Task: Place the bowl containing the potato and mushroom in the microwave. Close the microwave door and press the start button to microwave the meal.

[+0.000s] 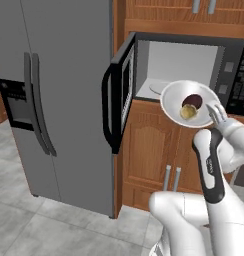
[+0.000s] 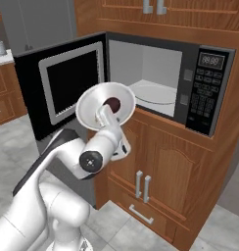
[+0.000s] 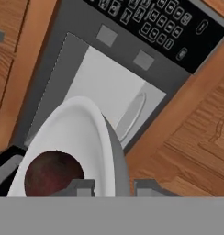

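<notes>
Left base view, far left: grey refrigerator [image 1: 54, 100] with dark curved handles, standing just beside the microwave door [image 1: 119, 97], which is swung wide open, its curved black bar handle facing outward. Next comes the microwave [image 1: 234, 65], built in above wooden cabinets [image 1: 149, 155]; light grey cavity, glass turntable [image 1: 156, 87] bare on its floor. I hold the bowl [image 1: 176, 100] in the air just in front of the cavity opening, tilted toward the camera, outside the microwave. Inside the bowl, the mushroom [image 1: 193, 100] sits touching the potato [image 1: 188, 112], which lies just below it. My gripper [image 1: 215, 111] is clamped on the bowl's right rim, one finger inside the rim and one outside. Button panel [image 1: 242, 87] lies to the right of the cavity. Right base view: bowl [image 2: 92, 105] hangs between open door [image 2: 67, 81] and cavity. Hand view: bowl rim [image 3: 111, 151] runs between my finger tips, mushroom [image 3: 52, 172] at lower left.
</notes>
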